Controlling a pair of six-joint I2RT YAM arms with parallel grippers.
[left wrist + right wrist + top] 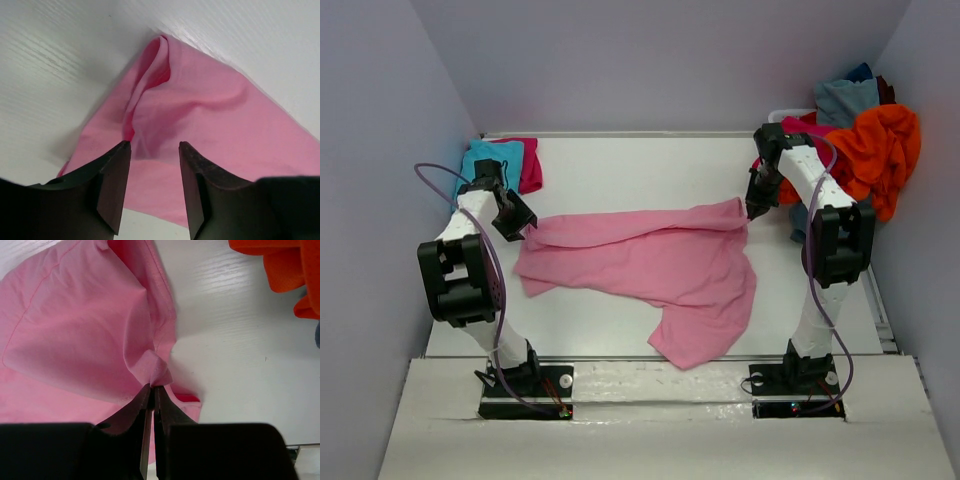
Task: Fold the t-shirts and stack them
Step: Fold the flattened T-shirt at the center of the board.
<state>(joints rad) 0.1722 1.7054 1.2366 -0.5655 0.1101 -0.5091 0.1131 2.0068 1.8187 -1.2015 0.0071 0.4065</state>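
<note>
A light pink t-shirt (650, 265) lies spread and rumpled across the middle of the table. My left gripper (527, 228) hovers over its left corner (200, 115) with the jaws apart and no cloth between them. My right gripper (752, 210) is at the shirt's far right corner, shut on a pinched fold of the pink cloth (156, 371). A turquoise t-shirt (500, 158) and a magenta one (529, 165) lie folded at the back left.
A heap of t-shirts sits at the back right, with an orange one (882, 150) on top and a grey-blue one (844, 100) behind it. The orange cloth (280, 265) lies close to my right gripper. Walls enclose the table on three sides.
</note>
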